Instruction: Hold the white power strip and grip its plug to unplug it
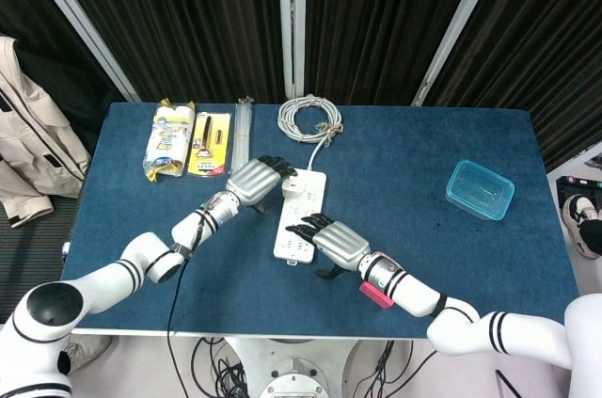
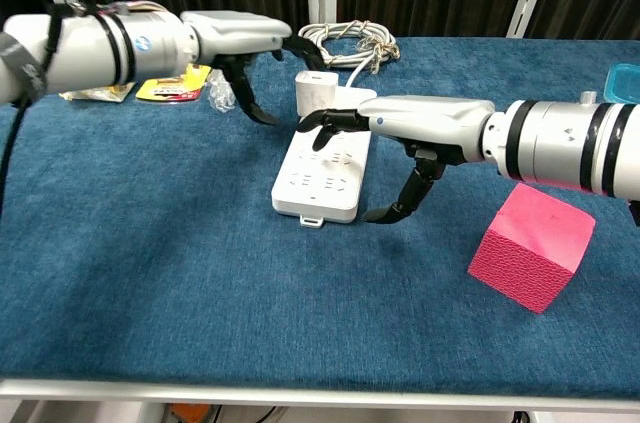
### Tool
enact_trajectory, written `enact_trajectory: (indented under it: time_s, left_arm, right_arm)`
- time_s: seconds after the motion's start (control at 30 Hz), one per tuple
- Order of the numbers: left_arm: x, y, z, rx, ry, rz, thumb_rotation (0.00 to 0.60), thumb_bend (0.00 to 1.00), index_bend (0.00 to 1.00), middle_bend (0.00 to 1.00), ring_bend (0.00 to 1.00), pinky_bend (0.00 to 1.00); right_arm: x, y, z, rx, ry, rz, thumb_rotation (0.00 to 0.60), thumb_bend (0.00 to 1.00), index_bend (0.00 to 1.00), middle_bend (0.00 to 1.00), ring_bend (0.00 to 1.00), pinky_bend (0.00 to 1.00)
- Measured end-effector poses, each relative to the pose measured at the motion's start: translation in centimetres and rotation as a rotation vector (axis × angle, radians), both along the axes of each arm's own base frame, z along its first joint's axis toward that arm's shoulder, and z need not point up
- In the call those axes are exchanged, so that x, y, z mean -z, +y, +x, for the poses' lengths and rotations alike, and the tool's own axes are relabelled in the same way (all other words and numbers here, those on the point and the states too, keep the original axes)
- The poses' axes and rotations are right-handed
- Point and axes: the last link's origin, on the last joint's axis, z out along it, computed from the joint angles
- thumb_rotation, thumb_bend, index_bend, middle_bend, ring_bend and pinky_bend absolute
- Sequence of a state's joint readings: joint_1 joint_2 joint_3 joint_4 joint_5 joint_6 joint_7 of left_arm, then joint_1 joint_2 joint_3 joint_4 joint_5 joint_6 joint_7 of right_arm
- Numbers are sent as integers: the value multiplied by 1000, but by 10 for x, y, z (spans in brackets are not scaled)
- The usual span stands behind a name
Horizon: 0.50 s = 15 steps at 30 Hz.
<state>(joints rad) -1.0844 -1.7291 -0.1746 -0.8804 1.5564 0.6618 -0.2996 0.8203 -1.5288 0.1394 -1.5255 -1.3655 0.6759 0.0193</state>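
The white power strip (image 1: 299, 219) (image 2: 322, 171) lies lengthwise at the table's middle. Its white plug (image 1: 293, 188) (image 2: 316, 91) stands in the far end. My left hand (image 1: 256, 178) (image 2: 238, 39) is open just left of the plug, fingers stretched toward it and thumb hanging down, holding nothing. My right hand (image 1: 329, 239) (image 2: 425, 122) is open too. It reaches in from the right, with its fingertips (image 2: 322, 124) over the strip's middle and its thumb down beside the strip's right edge. Whether they touch the strip is unclear.
The strip's coiled white cable (image 1: 310, 118) (image 2: 348, 43) lies behind it. A pink cube (image 2: 532, 246) sits front right, under my right forearm in the head view. A teal lidded box (image 1: 480, 189) stands far right. Packaged goods (image 1: 169, 140) and a clear sleeve (image 1: 243, 135) lie back left.
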Motion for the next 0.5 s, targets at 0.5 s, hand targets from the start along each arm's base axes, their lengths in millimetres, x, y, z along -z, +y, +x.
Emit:
enact_trajectory:
  time_s: [0.5]
  left_arm:
    - [27,8,26,80,-21,-32,600,247,269,254,222,318]
  right_arm:
    - [12,0,-4,20,-3,19,600,209,60,134,0,0]
